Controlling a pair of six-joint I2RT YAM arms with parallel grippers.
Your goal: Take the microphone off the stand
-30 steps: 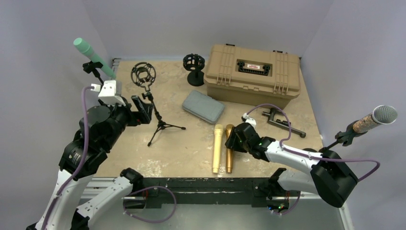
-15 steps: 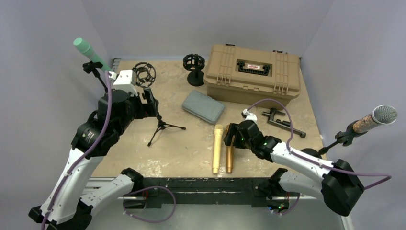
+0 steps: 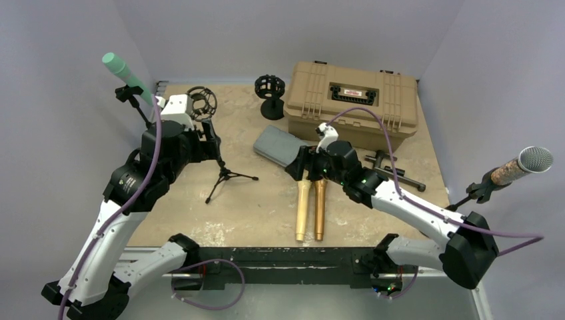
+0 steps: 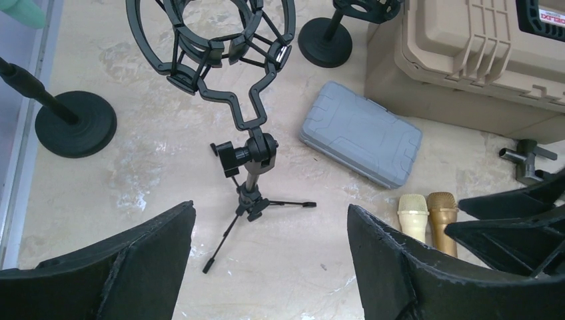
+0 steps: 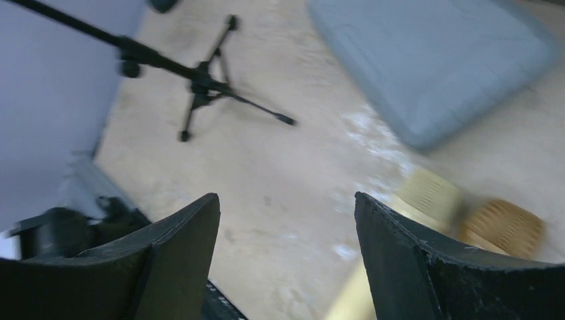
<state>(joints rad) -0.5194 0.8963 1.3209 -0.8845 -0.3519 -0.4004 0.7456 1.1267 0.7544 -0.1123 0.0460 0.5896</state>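
A green microphone (image 3: 123,73) sits tilted in a black stand (image 3: 133,100) at the back left. At the far right, a cork-bodied microphone with a silver head (image 3: 523,163) sits in another stand's clip (image 3: 481,189). A cream microphone (image 3: 303,207) and a gold microphone (image 3: 320,208) lie side by side on the table. My left gripper (image 3: 212,140) is open next to the tripod stand (image 4: 250,193), whose shock mount (image 4: 213,33) is empty; its jaws (image 4: 270,207) hold nothing. My right gripper (image 3: 303,163) is open above the lying microphones' heads (image 5: 430,190), jaws (image 5: 286,197) empty.
A tan hard case (image 3: 352,103) stands at the back right, with a grey zip case (image 3: 280,147) in front of it. A second black shock mount (image 3: 270,93) stands at the back. A black clamp (image 3: 393,170) lies right of the gold microphone.
The right gripper has opened and moved back and left along the lying microphones to their heads. The left arm has lowered slightly and swung toward the tripod's shock mount.
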